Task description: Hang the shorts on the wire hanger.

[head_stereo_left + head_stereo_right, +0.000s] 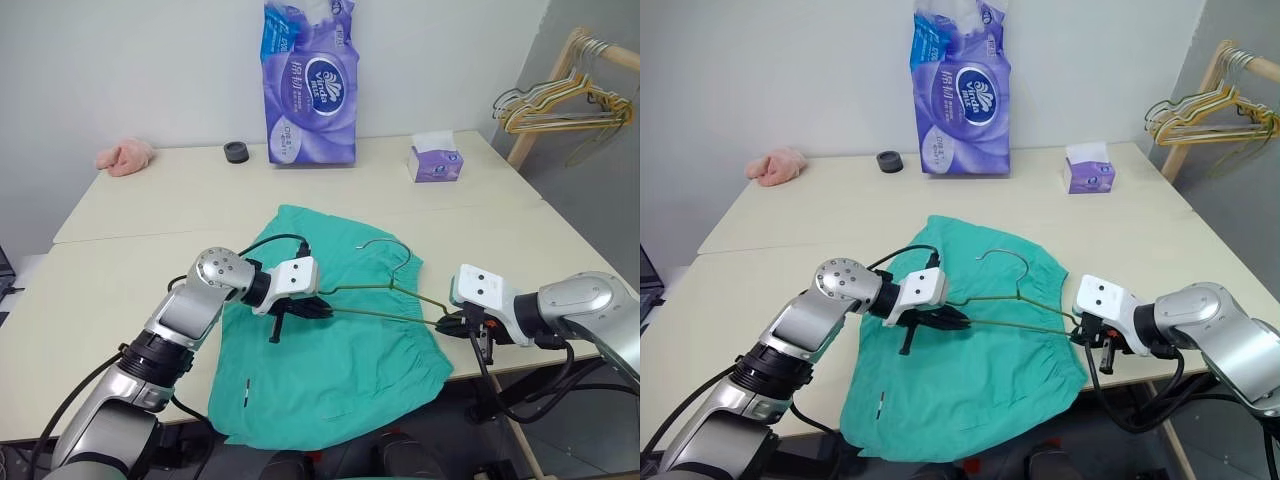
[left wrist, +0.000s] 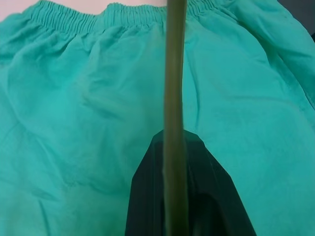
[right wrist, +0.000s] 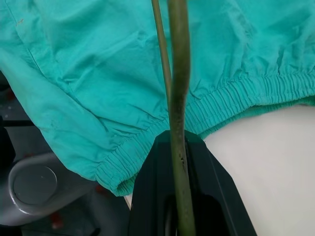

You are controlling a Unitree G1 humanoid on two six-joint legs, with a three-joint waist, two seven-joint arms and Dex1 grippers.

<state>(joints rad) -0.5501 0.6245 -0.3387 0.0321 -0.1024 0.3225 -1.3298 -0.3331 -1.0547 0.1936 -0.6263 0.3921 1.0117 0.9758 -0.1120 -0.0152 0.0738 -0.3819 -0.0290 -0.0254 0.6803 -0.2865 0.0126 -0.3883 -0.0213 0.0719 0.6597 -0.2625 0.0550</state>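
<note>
Shorts (image 1: pixel 330 340) lie flat at the table's (image 1: pixel 140 280) near edge. Above them, the hanger (image 1: pixel 385 290) is pinched at its ends by the left gripper (image 1: pixel 318 306) and right gripper (image 1: pixel 447 324). Behind: tissue pack (image 1: pixel 310 85).

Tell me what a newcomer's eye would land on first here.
The teal shorts spread at the table's near edge, partly hanging over it. Above them both grippers, left and right, hold the wire hanger by its two ends. A purple tissue pack stands at the back.
</note>
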